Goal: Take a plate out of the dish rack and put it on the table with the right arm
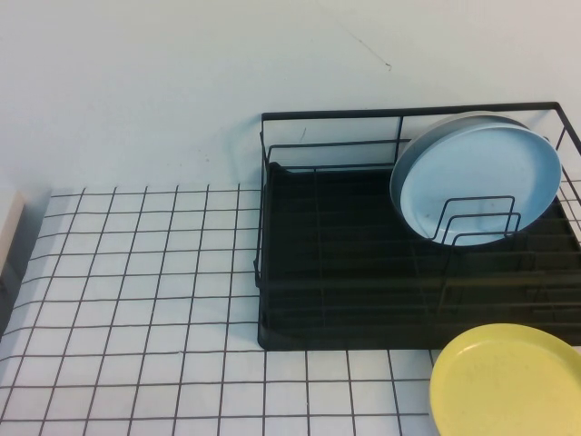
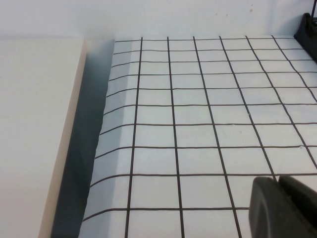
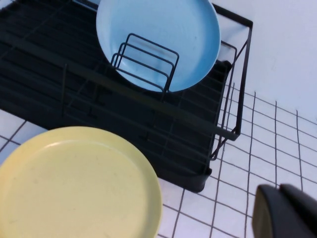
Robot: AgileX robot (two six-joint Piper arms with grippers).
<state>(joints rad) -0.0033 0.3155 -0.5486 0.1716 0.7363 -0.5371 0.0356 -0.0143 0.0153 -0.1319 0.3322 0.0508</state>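
Note:
The yellow plate [image 1: 508, 381] lies flat on the gridded table [image 1: 136, 272] just in front of the dish rack's [image 1: 345, 272] front right corner, partly cut off by the picture edge. It also shows in the right wrist view [image 3: 74, 183], beside the rack [image 3: 49, 59]. My right gripper [image 3: 279, 188] is shut and empty above the table [image 3: 277, 139], off to the side of the plate and apart from it. My left gripper [image 2: 278, 178] is shut and empty over the table [image 2: 198, 109], far from the rack. Neither gripper shows in the high view.
A light blue plate [image 1: 477, 177] stands on edge in the rack's right end behind wire dividers; it also shows in the right wrist view [image 3: 158, 39]. A beige board [image 2: 34, 124] lies beyond the table's left edge, also seen in the high view [image 1: 9, 227].

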